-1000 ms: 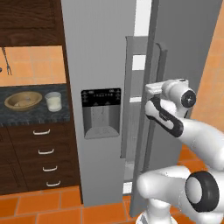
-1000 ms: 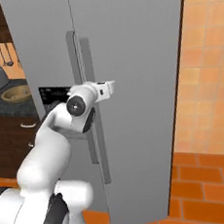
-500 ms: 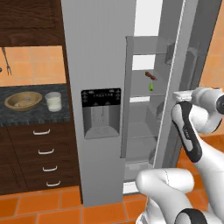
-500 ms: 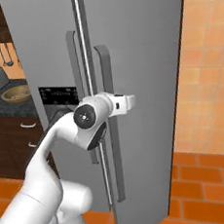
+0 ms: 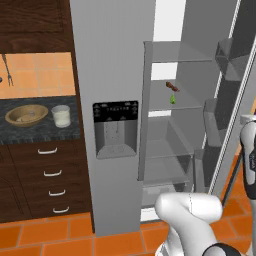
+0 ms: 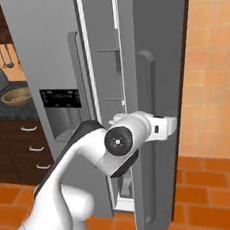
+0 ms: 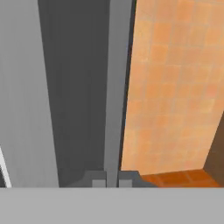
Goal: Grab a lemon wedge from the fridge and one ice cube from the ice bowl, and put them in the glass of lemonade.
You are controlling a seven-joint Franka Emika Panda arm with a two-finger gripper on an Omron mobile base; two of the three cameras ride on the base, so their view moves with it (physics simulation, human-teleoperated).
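Clamping the long vertical grey handle of the right-hand door, the end effector sits at the bottom centre of the hand view with its two dark fingertips pressed together on either side of the bar. In the right base view the white arm reaches from the lower left to that same handle, at the middle of the frame, and the door stands swung out toward the camera.

The tall grey steel two-door fridge fills the centre of the left base view, its black dispenser panel on the closed left door. Its right half is open, showing pale glass shelves. On the shelf in the upper right of centre lies a small yellow-green wedge-like piece, with a small reddish-brown item just above it; what that one is cannot be told.

At the left of that view, on the dark speckled worktop, the shallow round light-brown wooden ice bowl rests just beside the small clear tumbler of pale lemonade, which stands to its right. Wooden drawers with pale handles sit below.
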